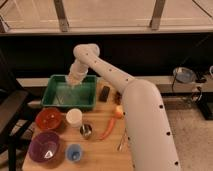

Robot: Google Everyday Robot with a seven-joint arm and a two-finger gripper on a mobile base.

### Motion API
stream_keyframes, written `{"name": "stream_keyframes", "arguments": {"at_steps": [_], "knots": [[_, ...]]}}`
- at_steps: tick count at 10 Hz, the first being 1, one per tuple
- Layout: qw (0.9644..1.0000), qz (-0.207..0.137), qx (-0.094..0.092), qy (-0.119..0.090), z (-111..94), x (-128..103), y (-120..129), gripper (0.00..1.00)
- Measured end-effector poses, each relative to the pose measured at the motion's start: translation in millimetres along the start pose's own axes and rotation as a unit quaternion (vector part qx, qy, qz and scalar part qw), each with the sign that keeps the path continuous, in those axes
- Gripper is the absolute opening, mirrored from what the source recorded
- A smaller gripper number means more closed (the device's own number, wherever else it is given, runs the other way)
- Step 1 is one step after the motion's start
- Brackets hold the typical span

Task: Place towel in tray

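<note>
A green tray (pixel 52 100) stands at the back left of the wooden table. No towel can be seen on the tray's floor. My white arm reaches over from the right, and my gripper (pixel 75 80) hangs over the tray's back part. The end of the gripper blends with what is around it, so contact between it and any towel cannot be told.
In front of the tray stand a red bowl (pixel 49 119), a white cup (pixel 74 118), a small metal cup (pixel 86 131), a purple bowl (pixel 44 147) and a blue cup (pixel 74 152). A carrot (pixel 107 131), an apple (pixel 119 112) and a black object (pixel 104 93) lie to the right.
</note>
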Motion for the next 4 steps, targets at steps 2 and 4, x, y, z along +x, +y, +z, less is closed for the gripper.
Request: {"name": "stream_keyframes", "arguments": {"at_steps": [2,4], "knots": [[1.0,0.005,0.0,-0.004,-5.3,6.4,-1.8,0.8],[1.0,0.003,-0.001,-0.005,-4.2,4.5,-2.8,0.8]]}}
